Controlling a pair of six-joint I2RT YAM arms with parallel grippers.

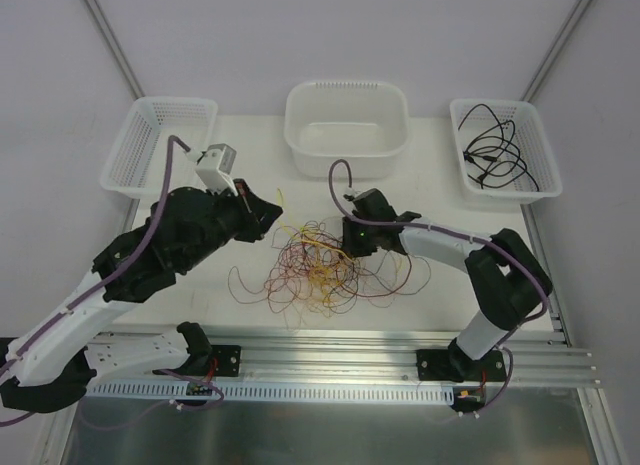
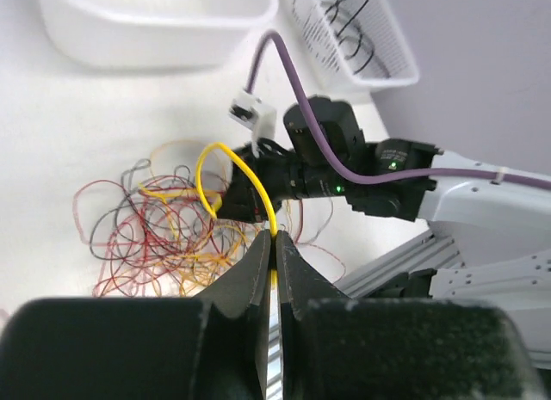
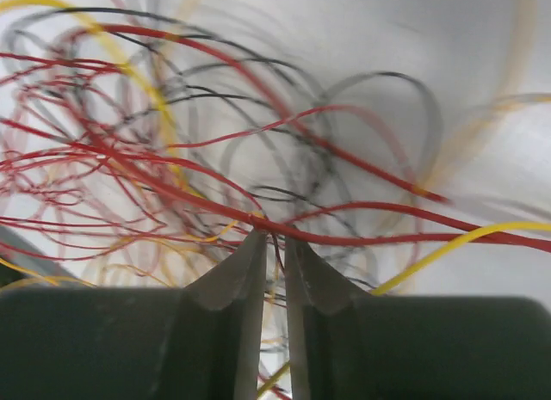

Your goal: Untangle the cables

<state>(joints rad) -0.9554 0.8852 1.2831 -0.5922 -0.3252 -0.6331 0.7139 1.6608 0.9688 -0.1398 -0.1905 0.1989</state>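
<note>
Overhead: cable tangle [image 1: 315, 270] at table [image 1: 440, 210] centre; left gripper [image 1: 268, 213] at its far-left edge, right gripper [image 1: 347, 243] on its right side. Left wrist: left gripper [image 2: 275, 241] clamped on yellow cable [image 2: 222, 145]. Right wrist: right gripper [image 3: 274, 245] jaws almost touching among red strands [image 3: 344, 239]; whether any is pinched, cannot tell.

Cables [image 1: 318, 270] in the tangle: red, yellow and black, red dominant. Strands in the right basket [image 1: 546, 155]: all black. Right basket and left basket [image 1: 135, 150]: white, lattice-patterned walls. Centre tub [image 1: 345, 135]: plain white. Tabletop [image 1: 250, 145]: white. Left gripper [image 2: 275, 241] and right gripper [image 3: 275, 241]: black. Arm leads [image 2: 379, 181]: purple.
</note>
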